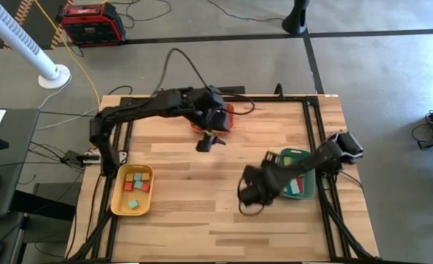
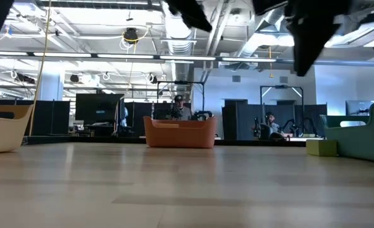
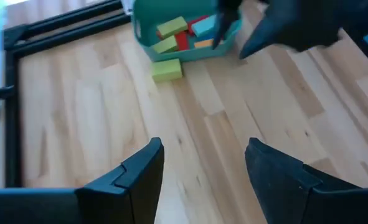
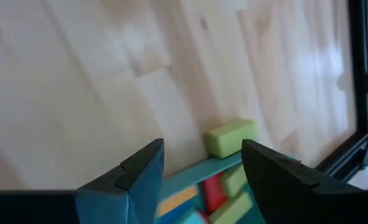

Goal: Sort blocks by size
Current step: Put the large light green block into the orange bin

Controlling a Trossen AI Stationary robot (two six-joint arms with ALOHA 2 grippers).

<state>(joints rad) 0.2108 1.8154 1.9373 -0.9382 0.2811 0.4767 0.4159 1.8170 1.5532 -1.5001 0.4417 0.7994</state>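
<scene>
1. Pale plank table (image 1: 201, 191) on grey concrete; office desks and monitors beyond.
2. Painted wooden blocks (image 1: 137, 185) fill yellow tray (image 1: 117, 198) and green tray (image 1: 304, 155); one green block (image 3: 167, 70) lies beside it.
3. Left gripper (image 3: 202, 171) and right gripper (image 4: 202, 165) gape wide, empty.

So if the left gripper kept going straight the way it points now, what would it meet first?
Probably bare table: the open left gripper has only wood directly ahead. Farther along lie the loose green block and the teal tray, but depth is unclear.
</scene>
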